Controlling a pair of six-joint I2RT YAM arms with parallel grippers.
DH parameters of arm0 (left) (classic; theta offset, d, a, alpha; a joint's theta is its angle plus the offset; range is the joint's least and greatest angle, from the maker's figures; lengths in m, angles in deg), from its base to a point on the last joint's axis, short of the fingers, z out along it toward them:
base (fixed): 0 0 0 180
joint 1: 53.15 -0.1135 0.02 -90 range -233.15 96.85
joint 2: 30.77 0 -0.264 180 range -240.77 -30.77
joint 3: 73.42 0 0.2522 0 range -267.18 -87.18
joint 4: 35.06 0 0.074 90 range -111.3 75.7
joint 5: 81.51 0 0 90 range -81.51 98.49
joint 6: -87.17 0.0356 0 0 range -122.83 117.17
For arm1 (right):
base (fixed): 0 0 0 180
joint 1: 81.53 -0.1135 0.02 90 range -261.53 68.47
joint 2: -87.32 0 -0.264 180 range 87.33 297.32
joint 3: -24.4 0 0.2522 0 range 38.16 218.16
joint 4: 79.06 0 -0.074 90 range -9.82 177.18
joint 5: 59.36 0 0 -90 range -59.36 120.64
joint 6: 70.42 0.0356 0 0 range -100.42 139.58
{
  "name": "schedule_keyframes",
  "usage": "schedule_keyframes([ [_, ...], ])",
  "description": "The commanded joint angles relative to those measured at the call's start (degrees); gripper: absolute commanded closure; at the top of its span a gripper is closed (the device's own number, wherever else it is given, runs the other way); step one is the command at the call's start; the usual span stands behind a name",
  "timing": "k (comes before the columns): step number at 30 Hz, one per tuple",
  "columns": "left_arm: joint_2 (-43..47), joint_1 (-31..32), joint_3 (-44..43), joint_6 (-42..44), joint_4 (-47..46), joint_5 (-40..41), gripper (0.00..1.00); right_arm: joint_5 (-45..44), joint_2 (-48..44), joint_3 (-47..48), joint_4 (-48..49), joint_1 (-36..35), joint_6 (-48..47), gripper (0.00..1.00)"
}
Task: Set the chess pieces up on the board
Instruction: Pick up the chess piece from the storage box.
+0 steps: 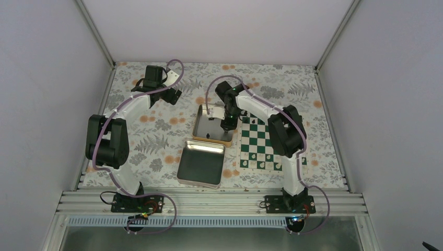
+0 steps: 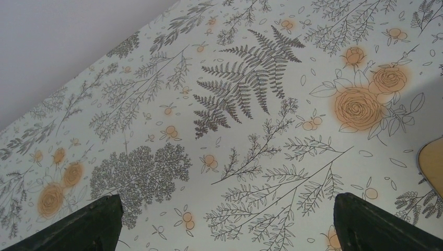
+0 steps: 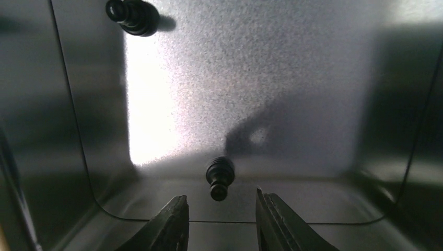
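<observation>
The green-and-white board (image 1: 259,144) lies right of centre, with tiny pieces along its near and far rows. My right gripper (image 1: 226,124) reaches down into the gold-rimmed tin (image 1: 201,125) beside the board. In the right wrist view that gripper (image 3: 220,197) is open by a narrow gap. A black chess piece (image 3: 220,177) lies on the tin floor just ahead of the fingertips, touching neither. Another black piece (image 3: 133,15) lies farther off at the upper left. My left gripper (image 1: 175,95) hovers over the flowered cloth at the back, and in its wrist view the left gripper (image 2: 227,201) is wide open and empty.
A second shiny metal tin (image 1: 201,163) sits in front of the first, near the table's front edge. The first tin's steel walls (image 3: 78,130) rise close around the right gripper. A corner of the gold-rimmed tin (image 2: 432,162) shows at the right of the left wrist view.
</observation>
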Motion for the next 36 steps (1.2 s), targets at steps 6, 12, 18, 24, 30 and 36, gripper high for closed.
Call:
schedule_keyframes([
  [6,0.0,-0.1,0.2,0.2,-1.6,-0.2,0.0,0.2,1.6,-1.4,0.0,-0.8,0.5,0.65],
  [12,0.0,-0.3,0.3,0.2,-1.8,-0.3,0.0,-0.4,2.7,-1.8,1.1,-0.8,0.3,0.65],
  [18,-0.1,-0.3,0.3,0.2,-1.8,-0.6,0.0,-0.6,3.6,-1.7,2.3,-0.8,0.1,0.7],
  [24,0.1,-0.4,0.4,0.2,-1.9,-0.9,0.0,-1.7,3.6,-1.9,3.7,-0.7,0.1,0.87],
  [30,0.1,-0.4,0.2,0.2,-1.8,-1.0,0.0,-1.4,1.0,-1.0,3.0,-0.3,0.0,0.95],
  [36,0.2,-0.5,-0.4,0.0,-1.4,-1.1,0.0,-0.7,-3.9,2.4,0.3,1.7,0.2,0.96],
])
